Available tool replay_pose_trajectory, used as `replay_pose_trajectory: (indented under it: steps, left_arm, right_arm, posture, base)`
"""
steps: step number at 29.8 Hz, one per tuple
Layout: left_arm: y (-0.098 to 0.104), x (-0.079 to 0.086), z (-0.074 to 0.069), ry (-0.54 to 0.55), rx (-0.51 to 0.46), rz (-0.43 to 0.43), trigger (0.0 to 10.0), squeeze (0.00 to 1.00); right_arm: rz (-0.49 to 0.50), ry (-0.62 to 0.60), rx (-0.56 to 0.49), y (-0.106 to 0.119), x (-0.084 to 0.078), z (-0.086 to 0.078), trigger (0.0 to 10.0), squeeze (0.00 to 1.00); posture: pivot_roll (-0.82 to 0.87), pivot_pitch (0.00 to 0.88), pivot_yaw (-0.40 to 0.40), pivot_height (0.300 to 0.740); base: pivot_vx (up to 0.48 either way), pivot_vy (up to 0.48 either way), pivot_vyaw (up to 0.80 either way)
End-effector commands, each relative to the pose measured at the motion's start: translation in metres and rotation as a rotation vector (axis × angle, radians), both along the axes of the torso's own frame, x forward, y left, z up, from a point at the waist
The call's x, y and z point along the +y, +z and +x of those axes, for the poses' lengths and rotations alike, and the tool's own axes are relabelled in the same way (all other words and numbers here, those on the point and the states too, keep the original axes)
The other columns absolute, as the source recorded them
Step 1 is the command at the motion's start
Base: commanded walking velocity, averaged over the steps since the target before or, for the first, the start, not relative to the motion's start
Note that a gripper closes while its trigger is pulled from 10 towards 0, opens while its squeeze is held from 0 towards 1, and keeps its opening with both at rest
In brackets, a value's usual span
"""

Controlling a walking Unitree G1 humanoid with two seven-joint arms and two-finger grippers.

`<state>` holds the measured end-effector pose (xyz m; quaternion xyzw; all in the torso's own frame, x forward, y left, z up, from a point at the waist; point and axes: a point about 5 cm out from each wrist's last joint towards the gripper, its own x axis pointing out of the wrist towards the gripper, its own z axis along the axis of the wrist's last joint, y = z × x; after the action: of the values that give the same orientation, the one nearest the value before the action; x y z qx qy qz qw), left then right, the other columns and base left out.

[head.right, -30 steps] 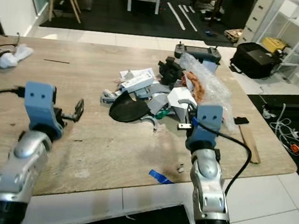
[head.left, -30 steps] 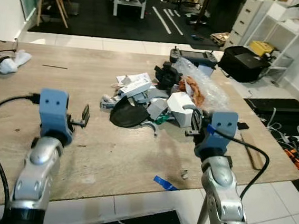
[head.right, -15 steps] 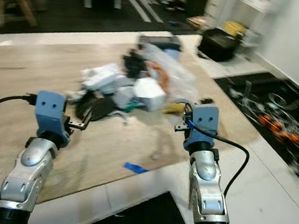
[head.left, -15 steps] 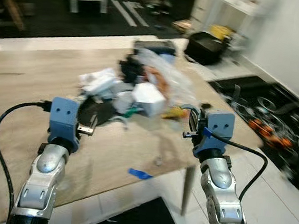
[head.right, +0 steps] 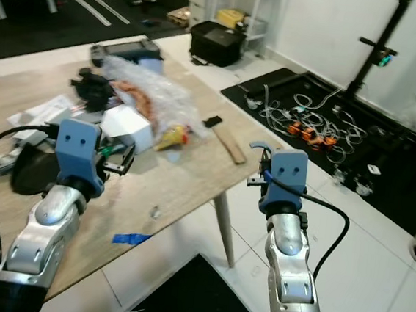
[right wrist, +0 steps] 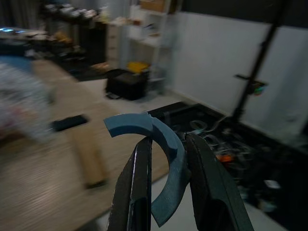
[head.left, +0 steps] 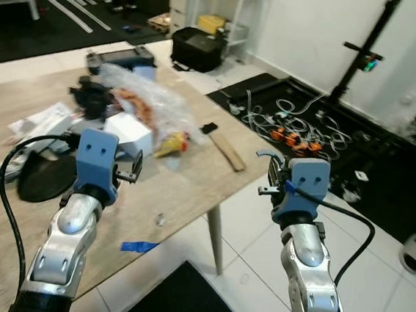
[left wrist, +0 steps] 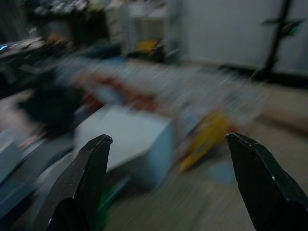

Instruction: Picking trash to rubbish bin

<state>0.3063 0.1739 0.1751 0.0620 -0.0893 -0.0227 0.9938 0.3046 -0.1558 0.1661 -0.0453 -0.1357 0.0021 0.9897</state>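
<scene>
Both silver arms are raised forward, forearms angled upward, blue wrist housings uppermost. Left gripper [left wrist: 166, 180]: long black fingers spread wide apart, nothing between the fingertips. Right gripper [right wrist: 166, 190]: fingers drawn close together, clamped on a curved blue plastic piece [right wrist: 156, 144] that projects beyond the fingertips.

You look down from the head through both eyes, high above the table [head.left: 191, 176], which lies left and far, with white floor on the right; the two views share this scene. Your left wrist camera sits low and close, facing the blurred trash pile [left wrist: 125, 139]. Your right wrist camera faces a far white wall [right wrist: 226, 62].
</scene>
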Motion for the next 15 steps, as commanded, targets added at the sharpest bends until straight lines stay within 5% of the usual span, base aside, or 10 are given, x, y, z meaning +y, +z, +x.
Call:
replay_pose_trajectory:
  steps: [1, 15]
  left_arm:
    - [-0.006, 0.001, -0.002, 0.005, 0.026, -0.008, 10.0, 0.0]
    - [-0.005, 0.004, -0.001, -0.009, 0.024, 0.011, 10.0, 0.0]
  right_arm:
    - [0.011, 0.002, 0.017, -0.002, 0.0, 0.0, 10.0, 0.0]
    - [0.027, 0.031, 0.055, -0.012, 0.003, 0.0, 10.0, 0.0]
  posture:
    - [-0.05, 0.077, -0.048, 0.74]
    - [-0.05, 0.055, -0.04, 0.74]
  base:
    - [0.0, 0.0, -0.8]
    - [0.0, 0.0, -0.8]
